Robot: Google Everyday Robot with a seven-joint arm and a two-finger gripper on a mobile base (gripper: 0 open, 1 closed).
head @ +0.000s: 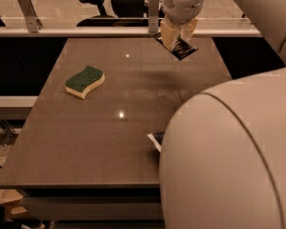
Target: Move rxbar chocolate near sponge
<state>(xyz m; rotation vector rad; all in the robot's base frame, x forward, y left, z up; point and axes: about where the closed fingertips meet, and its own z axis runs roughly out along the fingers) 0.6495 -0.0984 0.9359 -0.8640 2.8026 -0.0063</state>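
The sponge (85, 81), with a dark green top and pale yellow body, lies on the left part of the brown table (109, 137). My gripper (176, 38) is up over the table's far right, well to the right of the sponge. It is shut on the rxbar chocolate (182, 47), a small black wrapper with white lettering that hangs tilted from the fingers, lifted off the table.
My large white arm (229, 151) fills the right foreground and hides the table's right front. A small dark and white packet corner (156, 140) peeks out beside the arm. A rail with posts (62, 31) and office chairs stand behind the table.
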